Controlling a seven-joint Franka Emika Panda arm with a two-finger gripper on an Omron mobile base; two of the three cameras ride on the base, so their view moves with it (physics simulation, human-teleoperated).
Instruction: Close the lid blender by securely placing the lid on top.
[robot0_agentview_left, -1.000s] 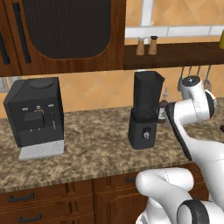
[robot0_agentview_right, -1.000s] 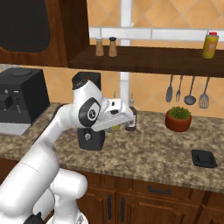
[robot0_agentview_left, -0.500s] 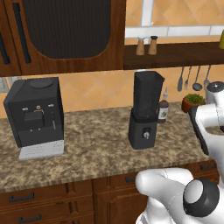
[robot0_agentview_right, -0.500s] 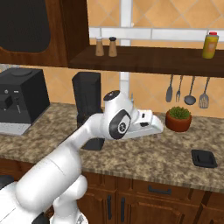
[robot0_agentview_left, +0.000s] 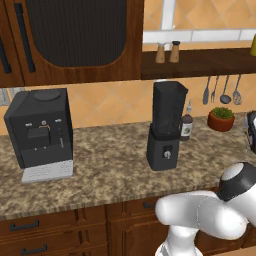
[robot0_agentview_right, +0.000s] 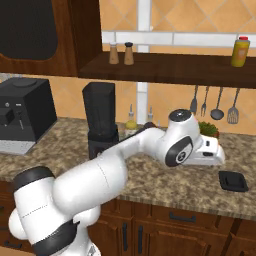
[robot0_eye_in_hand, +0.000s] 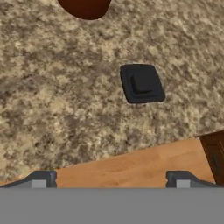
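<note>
From the left base view, I see the black blender (robot0_agentview_left: 165, 125) standing upright on the speckled countertop (robot0_agentview_left: 110, 155), its tapered jar seated on the dark grey base. Seen from here, it is well to the left of the arm's hand end, which is cut off at the right edge. The black coffee machine (robot0_agentview_left: 41, 127) is farther out on that same side, and a dark sauce bottle (robot0_agentview_left: 186, 127) is just beside the blender.

Over in the right base view, the white hand hangs above the counter, with the blender well to its left. The square black lid (robot0_agentview_right: 233, 181) lies on the counter to the right of the hand and nearer the front edge. The potted plant (robot0_agentview_right: 208, 130) is behind the hand, partly hidden by it.

In the hand view, the two fingers of the gripper (robot0_eye_in_hand: 111, 180) stand wide apart, about as far as they go, and nothing is between them. The lid lies flat beyond the fingertips, its raised square middle facing up, apart from them. Past it, at the top, is the rounded side of the reddish-brown pot (robot0_eye_in_hand: 87, 6).
</note>
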